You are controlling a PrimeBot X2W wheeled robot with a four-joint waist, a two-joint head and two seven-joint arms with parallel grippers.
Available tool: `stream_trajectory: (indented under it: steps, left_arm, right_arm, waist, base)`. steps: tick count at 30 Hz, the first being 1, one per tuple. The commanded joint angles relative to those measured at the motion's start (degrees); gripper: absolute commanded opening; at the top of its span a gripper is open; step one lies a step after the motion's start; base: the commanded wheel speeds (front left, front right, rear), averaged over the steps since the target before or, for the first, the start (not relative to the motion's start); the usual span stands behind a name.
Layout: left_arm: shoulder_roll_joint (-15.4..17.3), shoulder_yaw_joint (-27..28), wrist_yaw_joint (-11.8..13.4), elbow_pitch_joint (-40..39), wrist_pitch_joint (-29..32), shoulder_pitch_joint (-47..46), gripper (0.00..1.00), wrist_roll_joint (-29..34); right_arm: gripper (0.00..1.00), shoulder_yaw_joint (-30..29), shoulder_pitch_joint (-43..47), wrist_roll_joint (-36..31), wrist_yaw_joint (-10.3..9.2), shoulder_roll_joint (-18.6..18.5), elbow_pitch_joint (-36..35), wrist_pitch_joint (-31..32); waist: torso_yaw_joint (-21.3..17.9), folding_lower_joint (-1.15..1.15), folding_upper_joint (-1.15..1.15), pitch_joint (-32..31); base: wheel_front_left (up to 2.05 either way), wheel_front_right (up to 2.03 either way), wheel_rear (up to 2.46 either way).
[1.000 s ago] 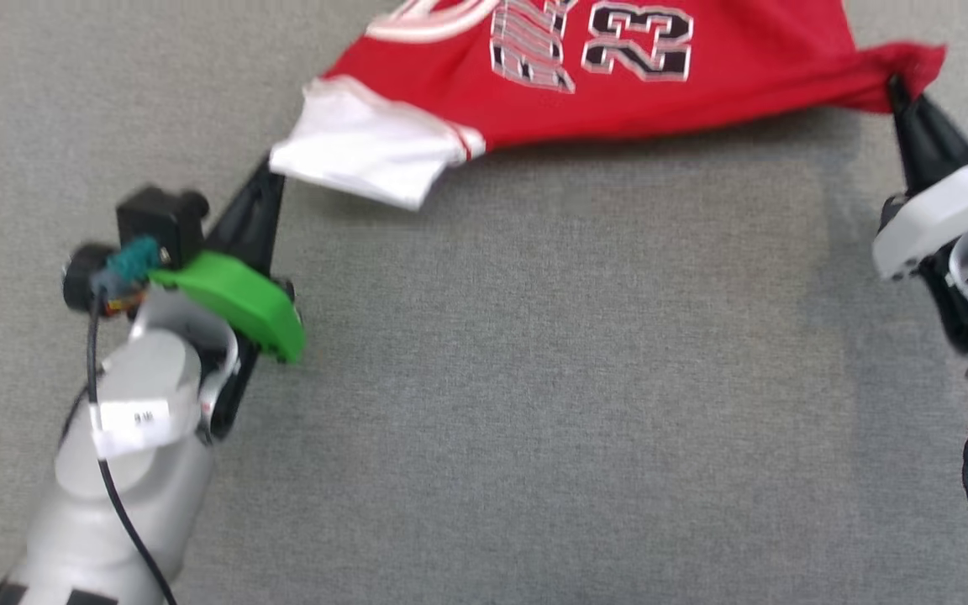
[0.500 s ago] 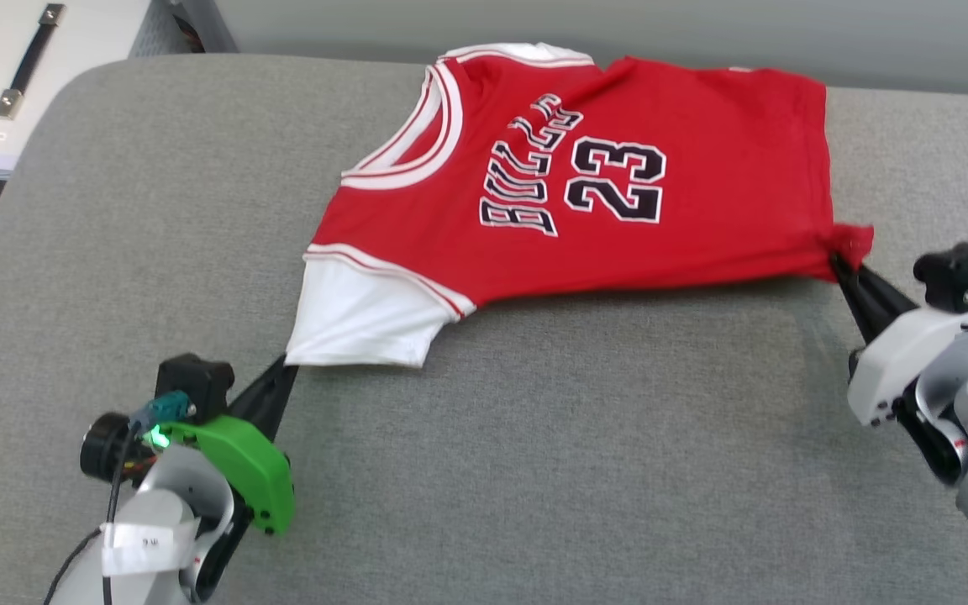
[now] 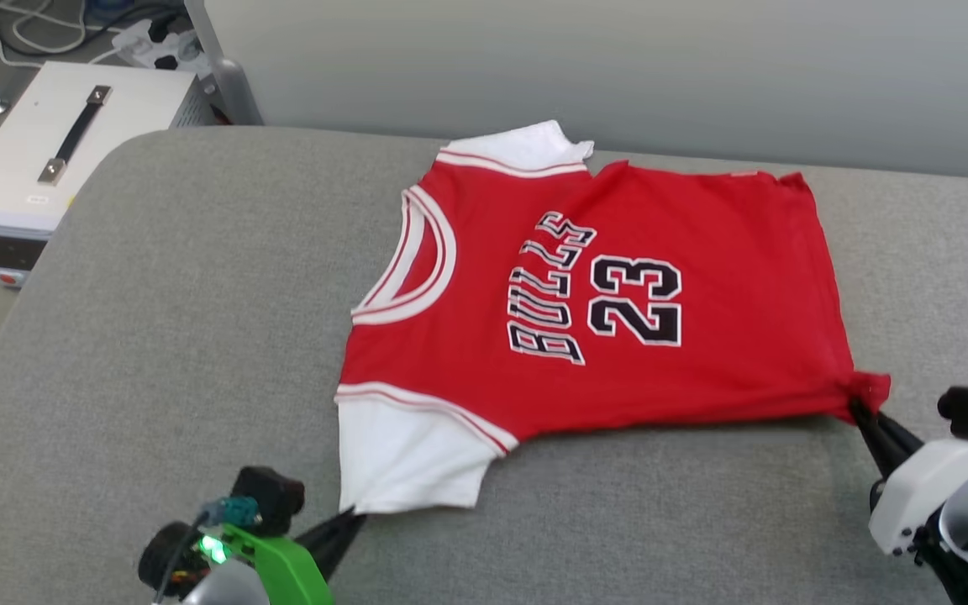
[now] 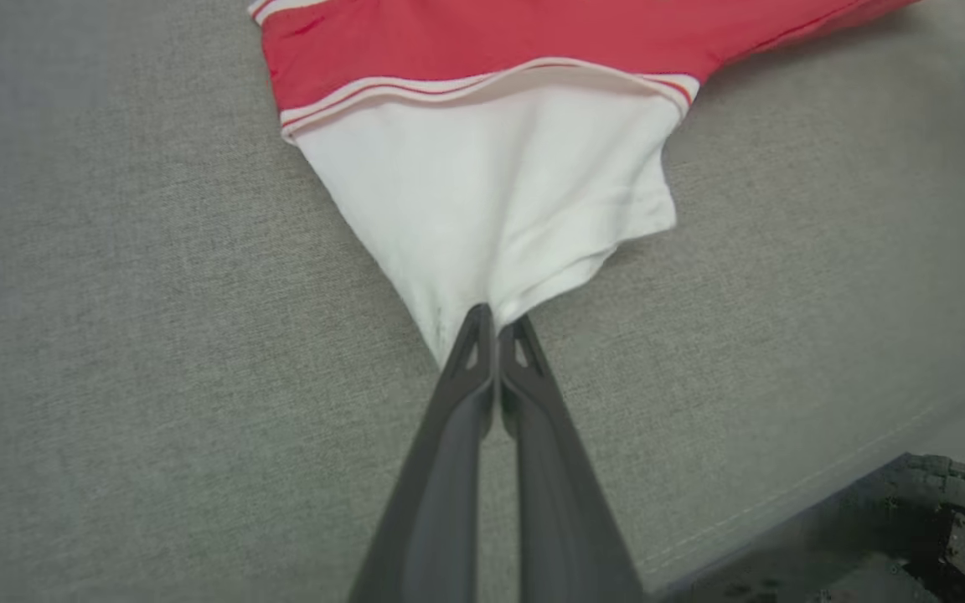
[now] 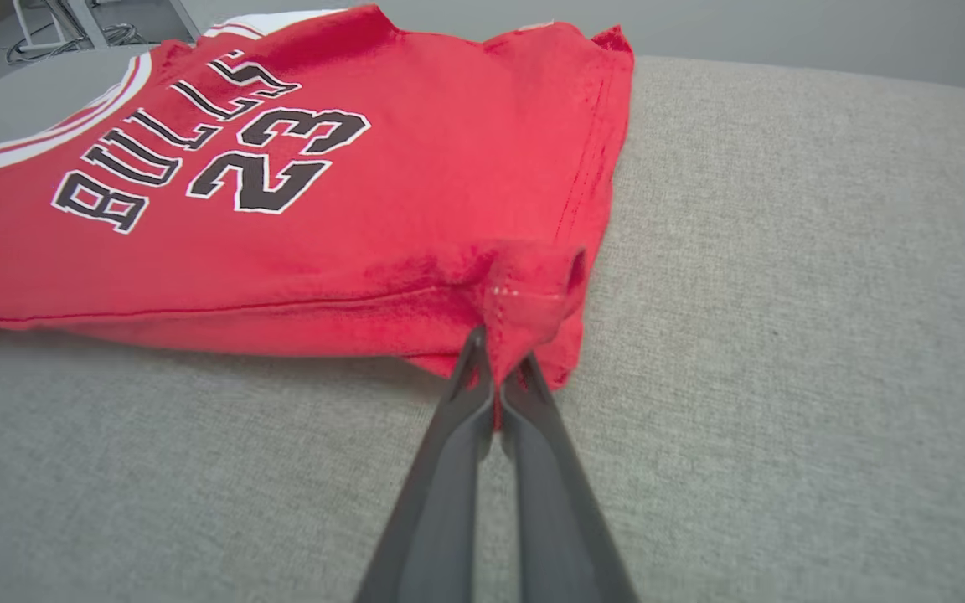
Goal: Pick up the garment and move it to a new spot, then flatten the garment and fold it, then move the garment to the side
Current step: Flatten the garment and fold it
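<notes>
We've the garment (image 3: 702, 252) ahead of us, long axis L-to-R btw arms: left pincer (image 4: 495, 321) nips its white sleeve (image 4: 491, 184), right pincer (image 5: 495, 345) its hem corner (image 5: 533, 289) (both clamped tight).

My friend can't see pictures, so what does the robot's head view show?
A red garment printed BULLS 23, with white sleeves, lies spread on a grey padded surface. The left gripper pinches the near white sleeve's corner; the right gripper pinches a red bottom corner.
</notes>
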Motion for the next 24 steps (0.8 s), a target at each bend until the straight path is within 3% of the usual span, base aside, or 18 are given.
stream_trajectory:
  steps: [1, 5, 12, 17, 24]
  left_arm:
    - [1.62, -1.34, -0.29, -3.21, 2.7, 2.9, 0.0, -1.75]
    - [4.64, -2.54, -0.32, -8.59, 6.48, 7.59, 0.0, -4.8]
    - [7.83, -0.92, 1.84, -14.81, 6.68, 12.48, 0.0, -6.97]
    - [8.56, 1.58, 2.41, -16.0, 3.79, 9.98, 0.0, -5.59]
    - [7.84, 2.13, 1.8, -14.92, 5.19, 3.25, 0.0, -5.24]
  right_arm:
    - [0.0, -1.25, 4.6, 1.64, -0.46, -0.85, -1.81, 0.4]
    - [0.0, -3.25, 12.59, 2.63, -0.46, -2.24, -7.18, 0.39]
    - [0.0, -9.43, 22.28, 1.92, -0.46, -2.85, -16.97, 0.55]
    - [0.0, -14.66, 25.29, 1.12, -0.46, -1.91, -22.22, 2.37]
    - [0.0, -19.4, 23.88, -0.34, -0.46, 0.33, -27.74, 6.31]
  waist:
    - [-0.35, 0.01, 0.0, -2.78]
    - [-0.59, 0.01, 0.0, -4.6]
    - [-1.48, 0.01, 0.0, -4.71]
    - [-1.89, 0.01, 0.0, -3.78]
    - [-2.85, 0.01, 0.0, -1.15]
  base:
    - [0.0, 0.0, 0.0]
    - [0.0, 0.0, 0.0]
    - [0.0, 0.0, 0.0]
    - [0.0, 0.0, 0.0]
    - [0.0, 0.0, 0.0]
